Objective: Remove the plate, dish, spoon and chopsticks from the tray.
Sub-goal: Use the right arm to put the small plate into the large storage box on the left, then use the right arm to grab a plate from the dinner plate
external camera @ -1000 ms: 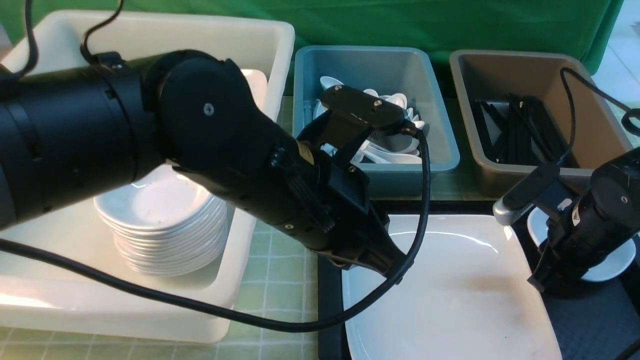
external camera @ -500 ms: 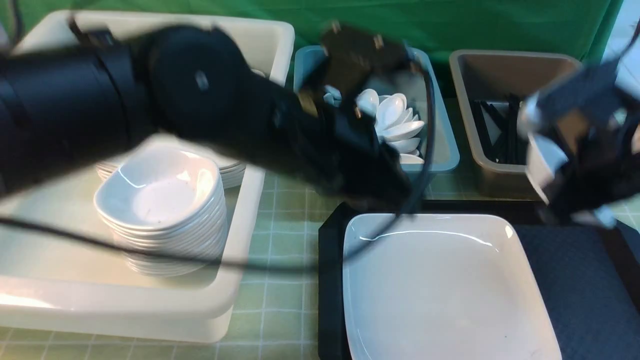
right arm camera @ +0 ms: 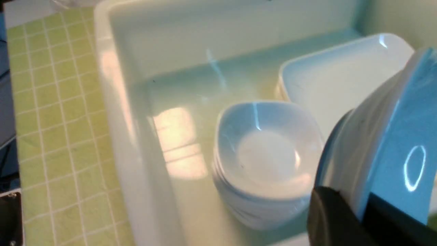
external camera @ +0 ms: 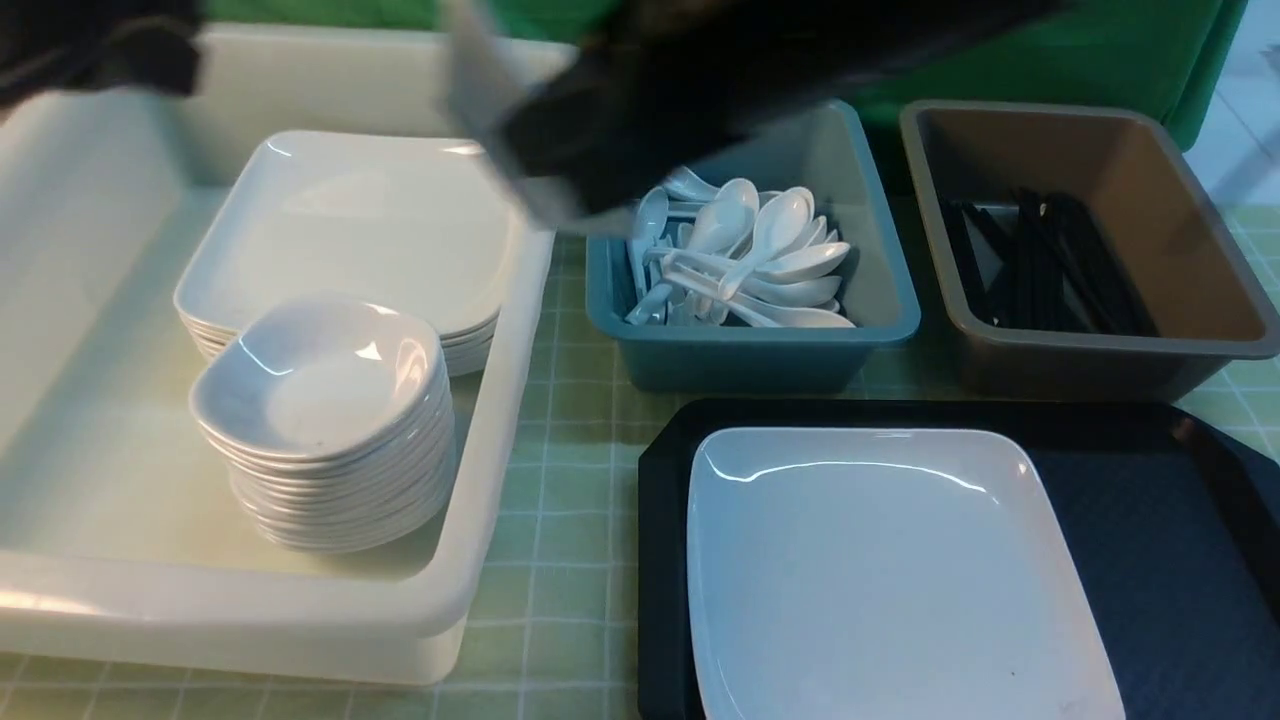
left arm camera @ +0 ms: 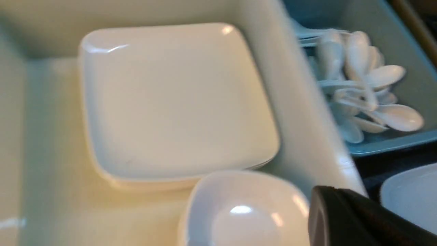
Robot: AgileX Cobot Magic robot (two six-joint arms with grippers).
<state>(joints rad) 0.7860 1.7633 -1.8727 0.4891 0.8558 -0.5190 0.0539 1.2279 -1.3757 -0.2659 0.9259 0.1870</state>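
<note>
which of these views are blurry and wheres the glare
Front view: arm across the top is motion-smeared, the rest sharp, sheen on the plate. Left wrist view: all soft, spoons smeared. Right wrist view: glare on the tub floor; the near dish is out of focus.

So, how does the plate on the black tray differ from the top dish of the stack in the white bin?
The plate is much wider and shallower; the top dish is smaller and deeper. The plate lies alone on the tray; the top dish crowns a stack in the white bin. Both are glossy white and squarish with rounded corners.
</note>
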